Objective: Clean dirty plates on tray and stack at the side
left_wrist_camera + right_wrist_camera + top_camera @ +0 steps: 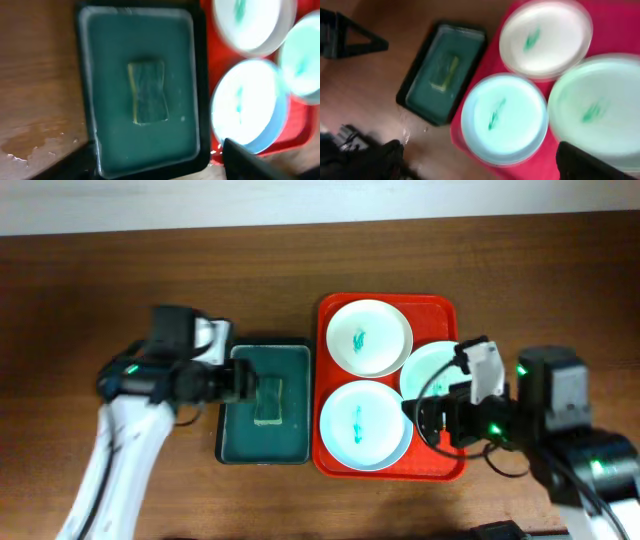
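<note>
The red tray [440, 308] holds three plates, each with a teal smear: a white plate [370, 337] at the back, a pale blue plate [364, 425] at the front, and a pale green plate [432, 370] at the right, partly under my right arm. My right gripper [418, 420] is open and empty, hovering by the blue plate's right edge. In the right wrist view the white [545, 37], blue [502, 117] and green [595, 105] plates lie beyond the open fingers [480, 162]. My left gripper [248, 383] is open and empty above the dark green tray.
A dark green tray [268, 435] with a sponge [268, 400] stands just left of the red tray. It also shows in the left wrist view [142, 45] with the sponge [147, 92]. Water drops lie on the wooden table [30, 145].
</note>
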Robot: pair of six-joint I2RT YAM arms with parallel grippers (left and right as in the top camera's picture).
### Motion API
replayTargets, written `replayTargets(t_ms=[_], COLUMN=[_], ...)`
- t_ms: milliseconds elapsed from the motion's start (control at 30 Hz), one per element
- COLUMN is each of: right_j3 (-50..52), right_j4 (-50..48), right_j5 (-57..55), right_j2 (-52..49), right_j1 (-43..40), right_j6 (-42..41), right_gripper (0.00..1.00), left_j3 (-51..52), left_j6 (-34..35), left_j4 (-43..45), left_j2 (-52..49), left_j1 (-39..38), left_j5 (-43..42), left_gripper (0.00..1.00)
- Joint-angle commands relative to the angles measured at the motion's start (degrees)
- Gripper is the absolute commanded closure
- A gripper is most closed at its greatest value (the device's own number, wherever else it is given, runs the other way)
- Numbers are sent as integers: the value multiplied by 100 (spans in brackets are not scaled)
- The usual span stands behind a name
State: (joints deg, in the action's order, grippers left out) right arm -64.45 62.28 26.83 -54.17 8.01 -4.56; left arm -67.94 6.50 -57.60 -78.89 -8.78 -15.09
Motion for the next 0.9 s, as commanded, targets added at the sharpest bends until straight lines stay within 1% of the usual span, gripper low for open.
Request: replayTargets(t_ms=[0, 33, 67, 100, 133, 200, 233, 267, 300, 333, 400, 433, 467, 500, 567, 633, 700, 767, 833, 867], right_j3=[-44, -37, -35, -35, -35, -35, -35, -35, -35, -35, -35, -35, -35, -35, -35, -35, -33, -35, -35, -35], right_j4=[221, 275, 352, 378, 400, 435, 437, 435, 431, 426, 431, 444, 444, 444, 444, 444, 444, 442, 444, 444], right_j5=[-98, -96, -98, -96, -94, -96, -96, -96, -96, -98, -96, -96, -96, -96, -98, -98, -98, -98, -96, -96], right_j2=[-560, -796, -1161, -1309, -1475, -1681, -1799, -1858, -1893, -1897, -1895, -1895, -1895, -1895, -1895, -1895, -1895, -1895, -1895, -1895], right_j1=[-15, -15, -15, -15, -15, -15, -15, -15, -15, -15, -15, -15, -15, -15, -15, -15, -15, -15, -15, -15], right_j6=[-330, -326, -323, -323, -323, -321, -321, -321, -321, -321, -323, -323, -323, -323, -323, -323, -323, -323, -323, -323], right_gripper=[2, 2, 5, 11, 20, 25, 27, 27, 27, 28, 28, 28, 28, 28, 28, 28, 28, 28, 28, 29], left_j3=[-46, -46, -46, -46, -46, -46, -46, -46, -46, -46, -240, -669, -850, -1078, -1342, -1207, -901, -352, 57, 205], left_j6=[-90, 192, 577, 831, 986, 999, 999, 999, 997, 997, 997, 994, 992, 968, 927, 929, 929, 935, 935, 935], left_j4=[83, 195, 398, 457, 507, 533, 538, 549, 555, 562, 409, 7, -157, -365, -437, -254, 90, 647, 1161, 1408], left_j2=[-1069, -1502, -2072, -2356, -2625, -2990, -3261, -3403, -3523, -3556, -3467, -3355, -3309, -3254, -3161, -3178, -3178, -3178, -3178, -3178], left_j1=[-634, -778, -879, -898, -907, -907, -907, -907, -907, -907, -890, -890, -890, -892, -896, -901, -933, -973, -970, -970], left_j5=[756, 920, 916, 909, 826, 697, 693, 695, 702, 702, 721, 723, 730, 748, 852, 1261, 1475, 1473, 1480, 1491], left_gripper=[41, 42, 55, 57, 60, 65, 69, 77, 93, 100, 100, 97, 86, 71, 50, 50, 50, 57, 66, 90])
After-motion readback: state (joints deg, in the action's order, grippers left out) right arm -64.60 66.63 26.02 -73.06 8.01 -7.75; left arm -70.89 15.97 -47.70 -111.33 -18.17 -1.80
